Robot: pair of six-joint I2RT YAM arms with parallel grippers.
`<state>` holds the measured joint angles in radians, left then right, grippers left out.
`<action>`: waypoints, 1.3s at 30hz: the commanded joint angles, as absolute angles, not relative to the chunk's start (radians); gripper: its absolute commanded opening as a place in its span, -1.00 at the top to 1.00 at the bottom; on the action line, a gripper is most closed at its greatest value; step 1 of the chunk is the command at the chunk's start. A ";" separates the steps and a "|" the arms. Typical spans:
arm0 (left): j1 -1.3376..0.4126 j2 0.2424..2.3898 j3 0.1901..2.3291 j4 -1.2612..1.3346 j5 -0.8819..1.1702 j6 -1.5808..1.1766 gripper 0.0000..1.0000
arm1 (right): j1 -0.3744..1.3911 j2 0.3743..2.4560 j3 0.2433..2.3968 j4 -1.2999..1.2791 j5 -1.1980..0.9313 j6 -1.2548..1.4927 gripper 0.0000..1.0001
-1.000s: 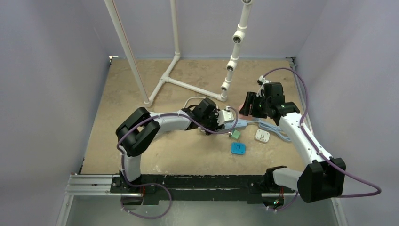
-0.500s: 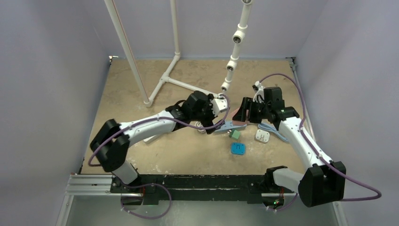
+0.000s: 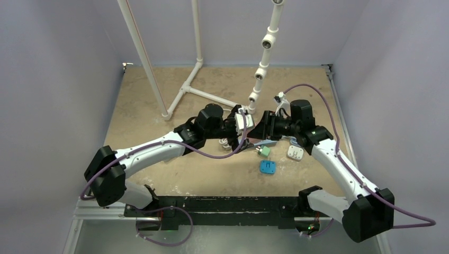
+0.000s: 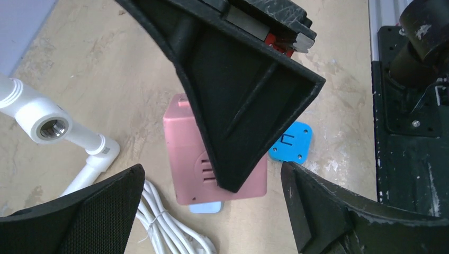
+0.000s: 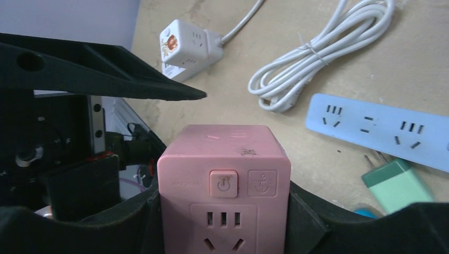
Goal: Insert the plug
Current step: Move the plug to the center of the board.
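Observation:
My right gripper point(image 5: 224, 211) is shut on a pink socket cube point(image 5: 224, 159), one finger pressed on each side. The cube hangs over the table middle, well above a light blue power strip point(image 5: 370, 127). The two do not touch. A green plug point(image 5: 394, 185) with bare metal pins lies beside the strip. My left gripper point(image 4: 212, 168) is open wide and holds nothing. It hovers facing the pink socket cube point(image 4: 185, 153) from the left, and a right finger point(image 4: 238, 106) hides much of the cube.
A white socket cube point(image 5: 190, 45) with its cord and a coiled white cable point(image 5: 312, 53) lie left of the strip. A blue square plate point(image 3: 268, 168) and a white square plate point(image 3: 295, 153) sit nearer the bases. A white pipe frame point(image 3: 185, 90) stands behind.
My left gripper has opened and drawn up and back from the power strip. The right gripper has carried the pink cube leftward, toward the left gripper.

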<state>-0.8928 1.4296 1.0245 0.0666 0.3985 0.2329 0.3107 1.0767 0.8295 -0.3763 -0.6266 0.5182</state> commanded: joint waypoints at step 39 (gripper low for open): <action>-0.911 1.468 1.070 0.036 0.381 0.349 1.00 | 0.384 1.086 0.920 -0.452 -0.522 0.524 -0.41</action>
